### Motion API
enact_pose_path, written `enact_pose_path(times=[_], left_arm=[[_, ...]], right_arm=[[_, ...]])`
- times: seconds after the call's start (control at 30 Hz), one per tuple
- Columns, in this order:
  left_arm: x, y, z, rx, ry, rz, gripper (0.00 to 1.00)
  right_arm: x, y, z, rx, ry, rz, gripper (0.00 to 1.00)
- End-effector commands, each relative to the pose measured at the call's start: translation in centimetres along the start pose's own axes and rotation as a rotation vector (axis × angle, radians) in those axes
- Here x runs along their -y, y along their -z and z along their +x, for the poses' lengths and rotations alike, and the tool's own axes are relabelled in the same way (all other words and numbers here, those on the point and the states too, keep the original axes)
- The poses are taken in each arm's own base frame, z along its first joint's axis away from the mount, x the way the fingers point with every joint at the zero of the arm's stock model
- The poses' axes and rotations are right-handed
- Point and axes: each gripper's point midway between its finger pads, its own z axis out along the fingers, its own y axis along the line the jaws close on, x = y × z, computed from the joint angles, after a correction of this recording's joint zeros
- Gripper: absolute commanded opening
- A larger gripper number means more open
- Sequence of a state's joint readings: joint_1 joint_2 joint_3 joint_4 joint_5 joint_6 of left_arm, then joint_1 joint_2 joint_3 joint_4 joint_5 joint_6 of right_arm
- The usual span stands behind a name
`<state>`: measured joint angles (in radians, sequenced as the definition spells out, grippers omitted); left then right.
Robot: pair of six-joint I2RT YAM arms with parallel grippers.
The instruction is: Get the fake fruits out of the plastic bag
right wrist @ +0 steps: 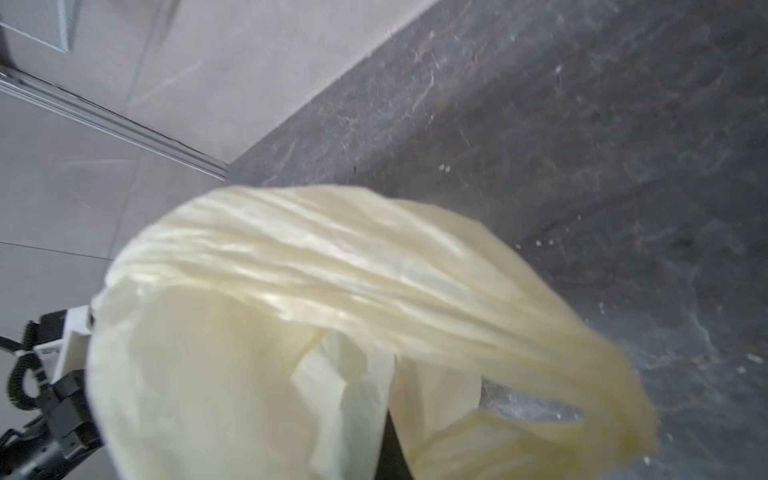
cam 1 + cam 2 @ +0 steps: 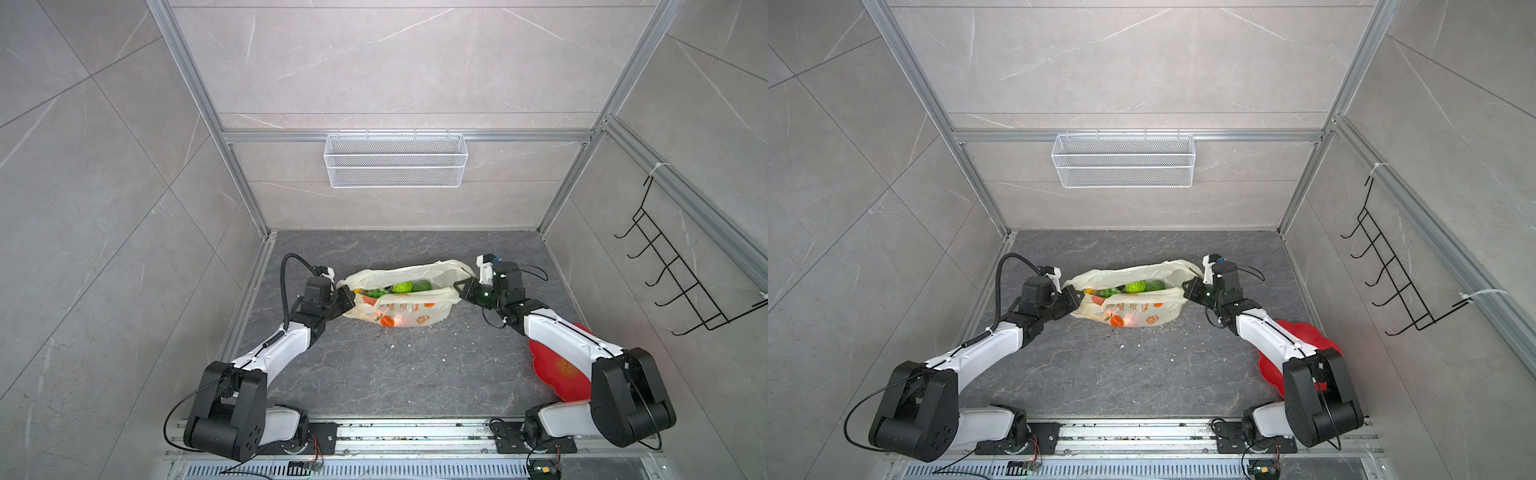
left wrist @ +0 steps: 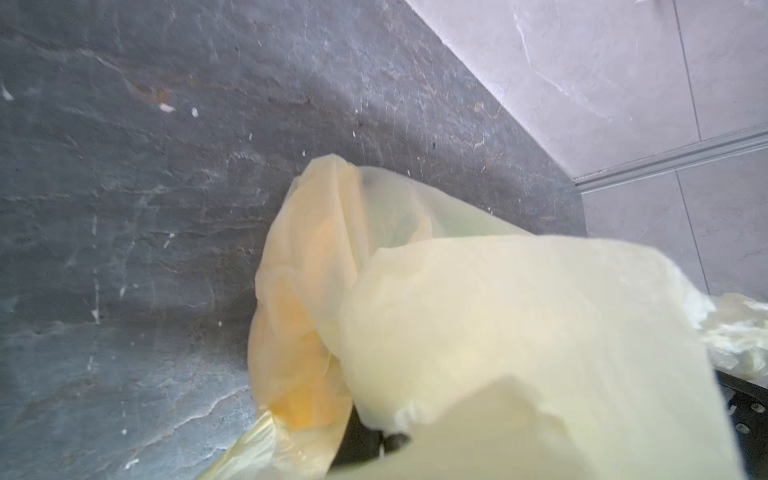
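Note:
The cream-yellow plastic bag [image 2: 415,311] [image 2: 1142,311] lies mid-table with its mouth stretched open between my two grippers. Inside it show fake fruits: a bumpy green ball [image 2: 402,286] [image 2: 1136,286], a dark green avocado [image 2: 422,285] [image 2: 1155,285] and a green grape bunch [image 2: 374,293] [image 2: 1109,292]. My left gripper [image 2: 351,297] [image 2: 1079,296] is shut on the bag's left rim. My right gripper [image 2: 457,287] [image 2: 1185,287] pinches the right handle. Bag plastic [image 3: 498,332] [image 1: 291,291] drapes over both wrist views and hides the jaws.
A red flower-shaped plate [image 2: 557,374] [image 2: 1271,357] lies at the near right, partly under my right arm. A white wire basket [image 2: 395,160] hangs on the back wall and a black hook rack [image 2: 673,270] on the right wall. Small crumbs dot the dark slab.

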<state>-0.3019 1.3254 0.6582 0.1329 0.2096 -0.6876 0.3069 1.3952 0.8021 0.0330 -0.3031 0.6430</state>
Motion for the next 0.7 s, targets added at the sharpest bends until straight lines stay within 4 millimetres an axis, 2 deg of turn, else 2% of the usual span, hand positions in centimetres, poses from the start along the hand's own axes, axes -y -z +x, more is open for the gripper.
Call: enact_pose_path(times=[0.0,0.03,0.1,0.13,0.3,0.4,0.5,0.6,0.67], left_arm=[[0.6,0.0,1.5,-0.029,-0.097,0.004,0.0],[0.4,0.1,1.8,-0.034,-0.102,0.001,0.0],[0.0,0.4,2.3,-0.037,-0.117,-0.01,0.0],[-0.1,0.5,2.4,-0.035,-0.124,-0.011,0.0],[-0.5,1.0,2.7,-0.038,-0.157,-0.033,0.0],[-0.5,1.3,2.7,-0.034,-0.167,-0.038,0.0],[-0.5,1.4,2.6,-0.031,-0.176,-0.043,0.0],[-0.3,1.4,2.5,-0.029,-0.177,-0.037,0.0],[-0.3,1.5,2.5,-0.028,-0.176,-0.038,0.0]], right_arm=[[3.4,1.3,4.0,-0.114,0.058,0.208,0.18],[3.5,1.8,4.4,-0.126,0.079,0.234,0.25],[3.0,3.3,4.6,-0.122,0.152,0.298,0.46],[2.5,4.0,4.7,-0.12,0.195,0.318,0.52],[0.6,8.8,3.0,-0.061,0.366,0.48,0.68],[-2.4,10.0,2.3,-0.02,0.467,0.47,0.69],[-6.4,8.7,2.9,-0.029,0.588,0.446,0.69],[-10.1,4.8,4.8,-0.086,0.655,0.382,0.68],[-11.8,1.8,6.1,-0.139,0.646,0.315,0.67]])
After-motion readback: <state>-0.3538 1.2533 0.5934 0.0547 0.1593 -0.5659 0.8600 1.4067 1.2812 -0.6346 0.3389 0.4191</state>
